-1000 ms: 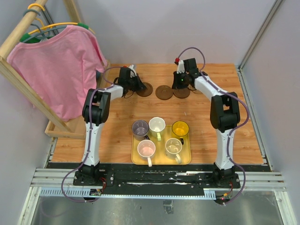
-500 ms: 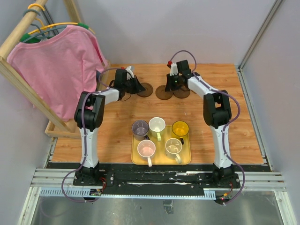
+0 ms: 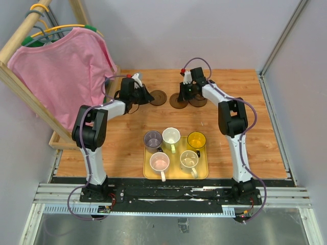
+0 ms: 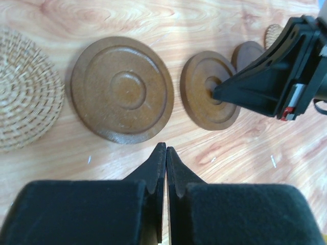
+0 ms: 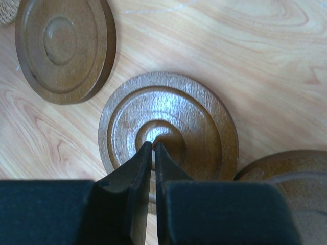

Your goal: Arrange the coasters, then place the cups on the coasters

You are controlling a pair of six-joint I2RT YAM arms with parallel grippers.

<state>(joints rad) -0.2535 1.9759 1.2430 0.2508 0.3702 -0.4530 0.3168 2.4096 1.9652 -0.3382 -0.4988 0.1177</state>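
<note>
Three brown coasters lie in a row at the back of the table: left [image 3: 158, 97], middle [image 3: 178, 101], right [image 3: 198, 100]. My left gripper [image 4: 166, 149] is shut and empty, its tips just short of the left coaster [image 4: 122, 95]. A woven coaster [image 4: 24, 97] lies left of it. My right gripper [image 5: 154, 145] is shut, with its tips resting on the centre of the middle coaster [image 5: 168, 127]. The cups stand in the yellow tray [image 3: 203, 172]: grey-purple [image 3: 152, 139], white-greenish [image 3: 171, 136], yellow [image 3: 196, 140], pink [image 3: 159, 162], cream [image 3: 189, 160].
A pink shirt [image 3: 61, 71] hangs on a wooden rack at the left, whose base [image 3: 76, 138] lies along the table's left edge. Grey walls close the back and right sides. Another woven disc [image 4: 273, 33] lies beyond the right brown coaster.
My right gripper has moved left from the right coaster onto the middle one. My left gripper has drawn back to the left, off the left coaster. The cups have not moved.
</note>
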